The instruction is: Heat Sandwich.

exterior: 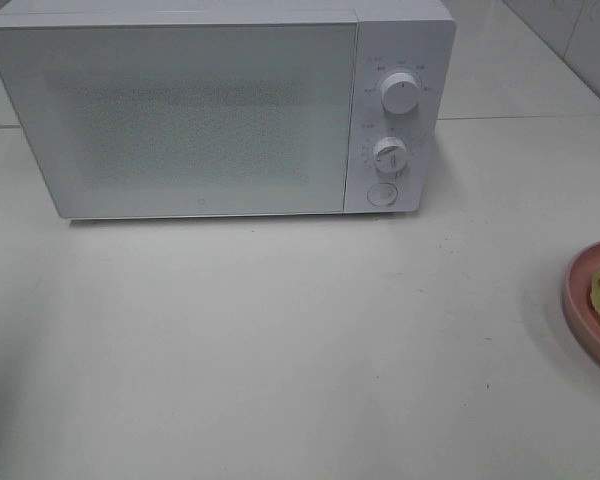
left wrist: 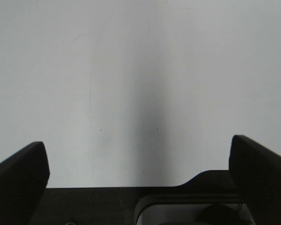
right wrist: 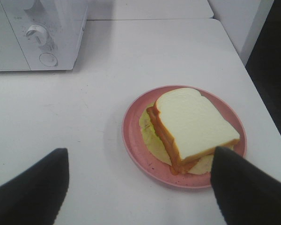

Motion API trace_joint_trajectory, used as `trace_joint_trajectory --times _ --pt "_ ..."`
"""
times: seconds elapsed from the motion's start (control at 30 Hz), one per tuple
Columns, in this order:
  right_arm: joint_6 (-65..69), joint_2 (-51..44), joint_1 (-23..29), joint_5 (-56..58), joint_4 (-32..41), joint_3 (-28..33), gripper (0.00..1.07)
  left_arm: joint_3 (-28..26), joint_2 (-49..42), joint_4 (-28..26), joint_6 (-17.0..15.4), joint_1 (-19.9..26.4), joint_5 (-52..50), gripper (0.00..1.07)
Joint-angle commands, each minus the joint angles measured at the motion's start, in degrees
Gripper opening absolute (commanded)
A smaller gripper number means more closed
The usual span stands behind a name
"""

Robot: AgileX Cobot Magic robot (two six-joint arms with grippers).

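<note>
Progress: nothing done | microwave (exterior: 200, 110) door shut | sandwich (right wrist: 192, 126) on pink plate (right wrist: 136, 140), right of microwave, untouched | left gripper (left wrist: 140, 164) spread, empty | right gripper (right wrist: 140, 183) spread, near plate | remaining: open, load, heat

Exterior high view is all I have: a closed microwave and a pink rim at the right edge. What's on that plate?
Observer: A sandwich, whole, lying flat on the plate.
Operator: Where are the grippers? I see none.
Observer: The right gripper hangs open over the table, short of the plate.
Operator: And the left?
Observer: The left gripper is open too, over bare tabletop, holding nothing.
</note>
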Motion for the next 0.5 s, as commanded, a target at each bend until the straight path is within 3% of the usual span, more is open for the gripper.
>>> trace_joint_trajectory --times 0.03,0.43,0.5 --pt "-0.52 -1.55 -0.4 0.0 -0.11 0.17 0.75 0.06 -4.64 -0.06 0.34 -0.06 0.11 0.98" --pt "-0.52 -1.55 -0.4 0.0 -0.11 0.17 0.75 0.8 -19.94 -0.06 0.34 -0.06 1.26 0.98" --pt "-0.52 -1.55 -0.4 0.0 -0.11 0.17 0.75 3.78 -24.24 -0.29 0.34 -0.06 1.26 0.98"
